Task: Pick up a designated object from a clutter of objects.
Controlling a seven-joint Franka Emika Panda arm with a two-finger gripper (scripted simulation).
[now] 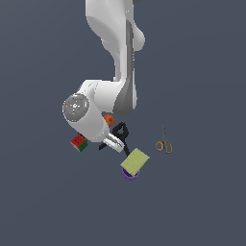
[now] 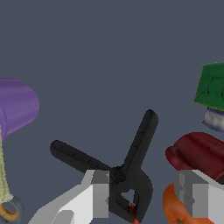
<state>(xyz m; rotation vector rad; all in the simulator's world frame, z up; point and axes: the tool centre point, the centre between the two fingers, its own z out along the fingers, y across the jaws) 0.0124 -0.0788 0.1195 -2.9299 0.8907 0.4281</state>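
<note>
The designated object, a black spring clamp (image 2: 139, 144) with two long handles in a V, lies on the dark floor among the clutter of objects. In the exterior view the clamp (image 1: 124, 136) is partly covered by the arm. My gripper (image 2: 146, 194) is open and low over the clamp's pivot end. One white finger (image 2: 99, 194) is above the clamp's body and the other finger (image 2: 196, 197) stands a gap away from it. In the exterior view the gripper (image 1: 116, 140) is right at the clamp. The clamp is not lifted.
A dark red cup (image 2: 199, 153) and an orange ball (image 2: 174, 205) crowd one finger. The puzzle cube (image 1: 79, 142) is at the exterior view's left. The yellow-green block (image 1: 135, 161) leans on the purple bowl (image 1: 130, 175). Orange-handled scissors (image 1: 164, 144) lie apart at the right.
</note>
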